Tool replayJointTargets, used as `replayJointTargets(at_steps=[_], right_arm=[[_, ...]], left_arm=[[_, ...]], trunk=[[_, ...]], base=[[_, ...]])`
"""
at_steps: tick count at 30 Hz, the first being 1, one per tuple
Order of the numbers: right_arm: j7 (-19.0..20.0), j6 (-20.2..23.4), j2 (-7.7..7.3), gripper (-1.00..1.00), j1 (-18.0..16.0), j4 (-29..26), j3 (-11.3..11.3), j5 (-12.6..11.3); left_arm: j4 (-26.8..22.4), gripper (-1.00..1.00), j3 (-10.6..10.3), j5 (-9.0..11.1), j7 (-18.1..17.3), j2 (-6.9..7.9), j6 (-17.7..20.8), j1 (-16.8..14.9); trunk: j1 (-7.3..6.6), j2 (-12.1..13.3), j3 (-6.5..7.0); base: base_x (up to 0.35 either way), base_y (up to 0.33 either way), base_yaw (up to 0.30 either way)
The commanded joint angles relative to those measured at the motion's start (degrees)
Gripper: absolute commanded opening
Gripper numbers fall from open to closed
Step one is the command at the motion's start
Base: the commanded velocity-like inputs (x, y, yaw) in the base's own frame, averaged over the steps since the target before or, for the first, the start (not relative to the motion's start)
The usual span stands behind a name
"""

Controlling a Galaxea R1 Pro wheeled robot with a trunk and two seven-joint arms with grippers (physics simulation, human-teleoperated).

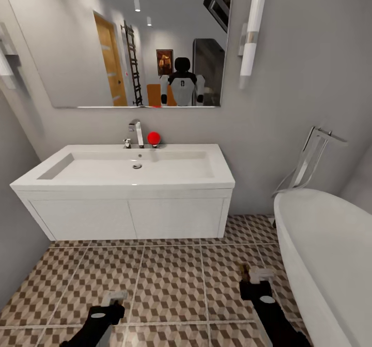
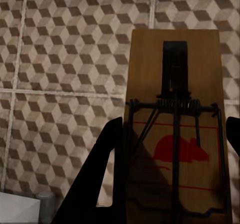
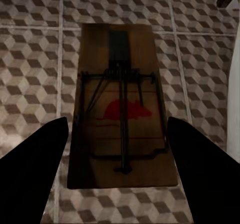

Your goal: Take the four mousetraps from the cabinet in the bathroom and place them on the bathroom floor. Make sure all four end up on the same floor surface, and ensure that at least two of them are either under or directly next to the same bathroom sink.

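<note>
Both claws hold mousetraps [image 2: 175, 129] nr sink [image 1: 129, 168].

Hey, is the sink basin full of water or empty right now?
Empty. In the head view the sink shows a bare white bottom with its drain uncovered, and no water runs from the tap.

1. No readable text, brand or number in any view.
2. Left wrist view: mousetrap [image 2: 175, 134] carries a red mouse silhouette with thin red lines, no lettering.
3. Right wrist view: second mousetrap [image 3: 122, 108] carries the same red mouse mark, no lettering.
4. Head view: framed picture in the mirror [image 1: 164, 61], too blurred to read.
</note>
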Motion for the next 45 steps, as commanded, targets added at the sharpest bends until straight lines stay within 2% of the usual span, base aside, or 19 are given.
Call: replayJointTargets(at_steps=[1, 5, 7, 10, 12, 15, 23, 27, 30, 35, 45], right_arm=[[-0.2, 3.0, 0.91, -1.00, -2.0, -0.3, 0.1, 0.4], [-0.3, 7.7, 3.23, -1.00, -7.3, -0.5, 0.1, 0.4], [-0.2, 8.8, 3.80, -1.00, -9.5, -0.2, 0.1, 0.4], [0.1, 9.9, 4.41, -1.00, -10.8, 1.8, 0.1, 0.3], [0.3, 9.4, 5.26, -1.00, -11.2, 6.0, 0.2, 0.3], [0.3, 5.3, 6.41, -1.00, -11.4, 9.7, 0.5, 0.4], [0.3, 3.1, 6.90, -1.00, -11.5, 10.9, 1.1, 0.4], [0.3, 3.0, 6.92, -1.00, -11.5, 10.9, 3.6, 0.4], [0.3, 2.9, 6.86, -1.00, -11.5, 10.9, 4.4, 0.4], [0.3, 2.9, 6.79, -1.00, -11.5, 10.7, 4.6, 0.4], [0.2, 2.9, 6.83, -1.00, -11.5, 10.6, 4.6, 0.4]], left_arm=[[-0.6, -1.00, -0.5, 0.7, 0.5, 0.21, 1.0, -0.1], [-2.3, -1.00, -0.5, 1.0, 0.3, 0.41, 3.3, -0.2], [-3.5, -1.00, -0.5, 1.1, 0.3, 0.83, 5.0, -0.3], [-4.8, -1.00, -0.6, 1.1, 0.2, 1.21, 5.8, -0.3], [-5.0, -1.00, -0.7, 1.1, 0.2, 1.20, 6.0, -0.3], [-5.5, -1.00, -0.7, 1.2, 0.2, 1.12, 6.1, -0.3], [-8.0, -1.00, -0.8, 1.2, 0.2, 0.96, 6.1, -0.3], [-11.6, -1.00, -0.7, 1.1, 0.1, 0.75, 6.2, -0.3], [-13.8, -1.00, -0.7, 1.1, 0.1, 0.34, 6.4, -0.3], [-14.2, -1.00, -0.9, 1.1, 0.1, -0.59, 6.4, -0.3], [-14.6, -1.00, -1.2, 1.1, 0.1, -0.78, 6.3, -0.2]], trunk=[[0.00, 0.0, -0.07], [0.00, 0.0, -0.07], [0.00, 0.0, -0.07], [0.00, 0.0, -0.07], [0.00, 0.0, -0.07], [0.00, 0.0, -0.07], [0.00, 0.0, -0.07], [0.00, 0.0, -0.07], [0.00, 0.0, -0.07], [0.00, 0.0, -0.07], [0.00, 0.0, -0.07]], base=[[0.000, 0.000, 0.000], [0.000, 0.000, 0.000], [0.000, 0.000, 0.000], [0.000, 0.000, 0.000], [0.000, 0.000, 0.000], [0.000, 0.000, 0.000], [0.000, 0.000, 0.000], [0.000, 0.000, 0.000], [0.000, 0.000, 0.000], [0.000, 0.000, 0.000], [0.000, 0.000, 0.000]])
